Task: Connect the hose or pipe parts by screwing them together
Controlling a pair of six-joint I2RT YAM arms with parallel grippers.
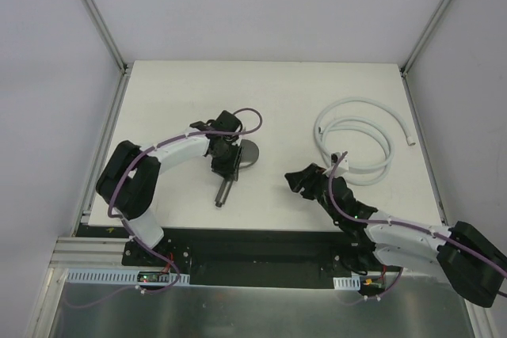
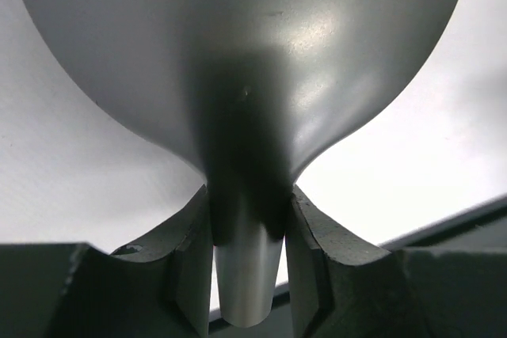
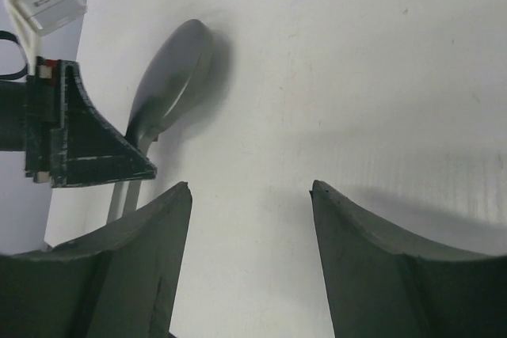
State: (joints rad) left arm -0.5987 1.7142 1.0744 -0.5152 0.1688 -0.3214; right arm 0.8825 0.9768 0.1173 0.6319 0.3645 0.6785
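The dark grey shower head [image 1: 250, 153] lies mid-table, its straight handle pointing toward the near edge. My left gripper [image 1: 226, 165] straddles the handle just below the round head. In the left wrist view both fingers [image 2: 186, 259] press against the narrow neck of the shower head [image 2: 253, 61], so the left gripper [image 2: 249, 227] is shut on it. The pale coiled hose [image 1: 356, 128] lies at the right rear, untouched. My right gripper [image 1: 305, 180] hovers between the two, open with only bare table between its fingers [image 3: 249, 195]. It sees the shower head [image 3: 170, 77] to its left.
The white table top [image 1: 277, 93] is bounded by metal frame rails at left and right, with grey walls behind. A black base strip [image 1: 261, 247] runs along the near edge. The left arm's finger [image 3: 87, 144] shows at the left of the right wrist view.
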